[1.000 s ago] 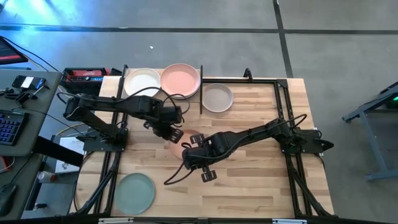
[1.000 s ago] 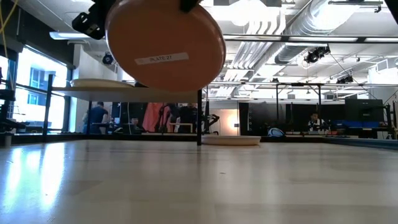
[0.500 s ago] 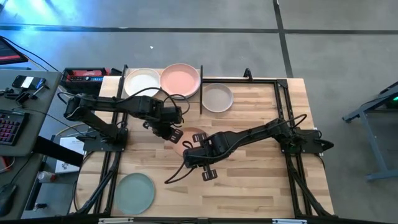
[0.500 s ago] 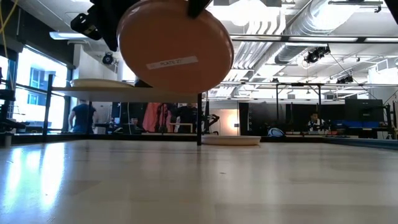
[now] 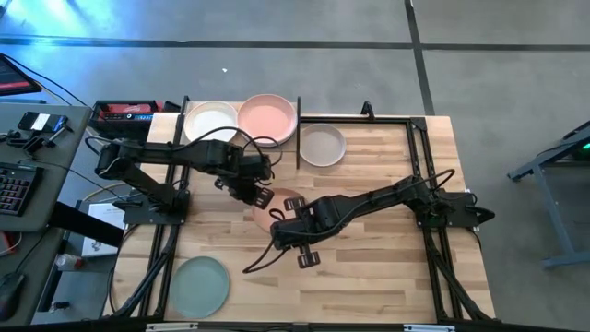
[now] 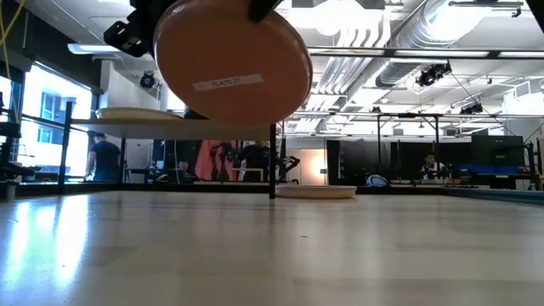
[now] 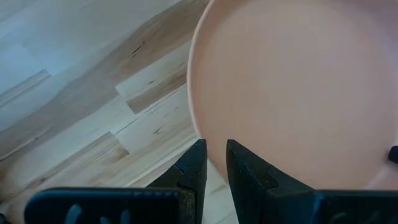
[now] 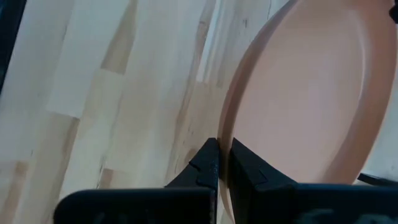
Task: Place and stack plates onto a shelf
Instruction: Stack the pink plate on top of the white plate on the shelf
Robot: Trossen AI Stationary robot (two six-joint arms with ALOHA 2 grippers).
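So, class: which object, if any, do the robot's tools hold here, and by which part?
The right tool holds the terracotta plate by its rim, lifted above the table; the left tool is at the plate's edge, part open and not yet gripping.

terracotta plate (image 5: 281, 205) between both hands, apparently gripped by the right one only

Robotics lab, exposed ceiling ducts (image 6: 399, 34), workstations, people (image 6: 104, 160)

A striped butcher-block table (image 5: 387, 267) fills the frame's centre. On it, at lower left, lies a sage green plate (image 5: 199, 285); at upper centre, a beige-grey plate (image 5: 323, 145). Upper left, the shelf (image 5: 236, 114) carries a white plate (image 5: 211, 122) and a pink plate (image 5: 267, 118).
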